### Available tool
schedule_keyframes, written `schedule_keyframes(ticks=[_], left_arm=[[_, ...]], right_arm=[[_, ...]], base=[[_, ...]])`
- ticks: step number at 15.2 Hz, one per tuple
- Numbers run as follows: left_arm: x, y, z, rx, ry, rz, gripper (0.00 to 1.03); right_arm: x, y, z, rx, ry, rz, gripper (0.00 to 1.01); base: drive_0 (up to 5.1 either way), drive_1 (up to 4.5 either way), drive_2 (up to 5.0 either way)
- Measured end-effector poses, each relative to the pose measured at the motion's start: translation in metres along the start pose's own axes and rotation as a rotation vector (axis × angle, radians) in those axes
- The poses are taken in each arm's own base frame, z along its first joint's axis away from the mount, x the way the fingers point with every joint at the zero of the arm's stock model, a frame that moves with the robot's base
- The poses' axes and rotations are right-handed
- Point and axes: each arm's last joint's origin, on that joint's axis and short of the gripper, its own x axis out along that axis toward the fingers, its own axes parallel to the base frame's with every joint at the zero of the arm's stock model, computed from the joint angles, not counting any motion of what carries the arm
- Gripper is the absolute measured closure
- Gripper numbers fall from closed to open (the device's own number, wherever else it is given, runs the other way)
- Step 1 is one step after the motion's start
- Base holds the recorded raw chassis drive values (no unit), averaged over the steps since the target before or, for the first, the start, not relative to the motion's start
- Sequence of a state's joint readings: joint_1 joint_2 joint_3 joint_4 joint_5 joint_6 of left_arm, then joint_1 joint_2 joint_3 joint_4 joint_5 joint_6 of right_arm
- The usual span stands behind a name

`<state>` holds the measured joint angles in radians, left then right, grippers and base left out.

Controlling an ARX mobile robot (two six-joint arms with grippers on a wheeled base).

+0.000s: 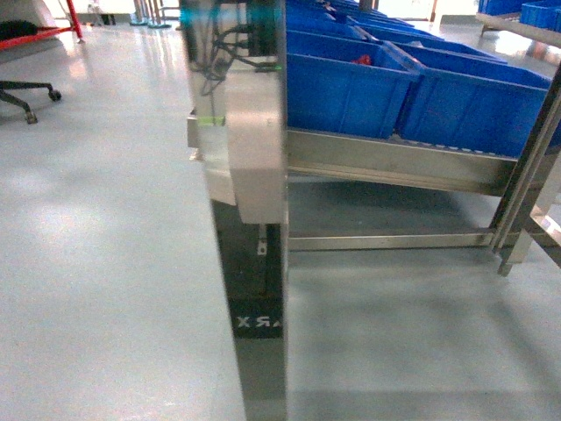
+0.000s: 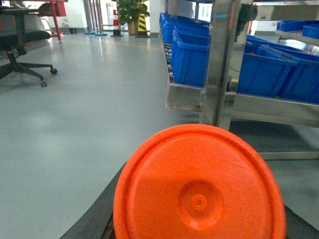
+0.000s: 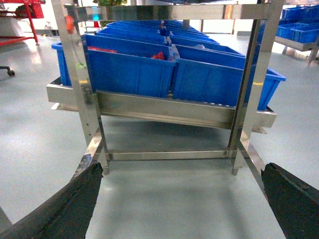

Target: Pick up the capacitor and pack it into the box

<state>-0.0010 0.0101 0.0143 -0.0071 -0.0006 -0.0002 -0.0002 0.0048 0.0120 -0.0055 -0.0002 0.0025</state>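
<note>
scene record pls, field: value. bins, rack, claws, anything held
rack: steel frame rack on grey floor
bins: blue bins in rows on its slanted shelf
left claw: orange round lid-like disc fills the view in front of it; fingers hidden, grip unclear
right claw: open, empty, facing the rack
peach box: not in view
capacitor: none identifiable
background: office chair

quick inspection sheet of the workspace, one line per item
surface: grey floor; no table seen
job's things: box and capacitor not seen; orange round lid sits in front of the left wrist camera
clutter: blue bins on steel rack, some with red contents
grippers: right gripper open, nothing between; left cannot tell
cables: black cables on the robot column
surroundings: office chair, potted plant
</note>
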Motion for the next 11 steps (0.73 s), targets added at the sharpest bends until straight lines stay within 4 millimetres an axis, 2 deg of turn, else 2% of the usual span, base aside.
schedule_keyframes(ticks=[11], left_arm=[[0.0000,0.0000,0.0001,0.000,-0.001,0.000,0.59]], right_arm=[[0.0000,0.0000,-0.0001,0.000,0.001,0.000,0.03]], base=[[-5.1,2.35,2.3]])
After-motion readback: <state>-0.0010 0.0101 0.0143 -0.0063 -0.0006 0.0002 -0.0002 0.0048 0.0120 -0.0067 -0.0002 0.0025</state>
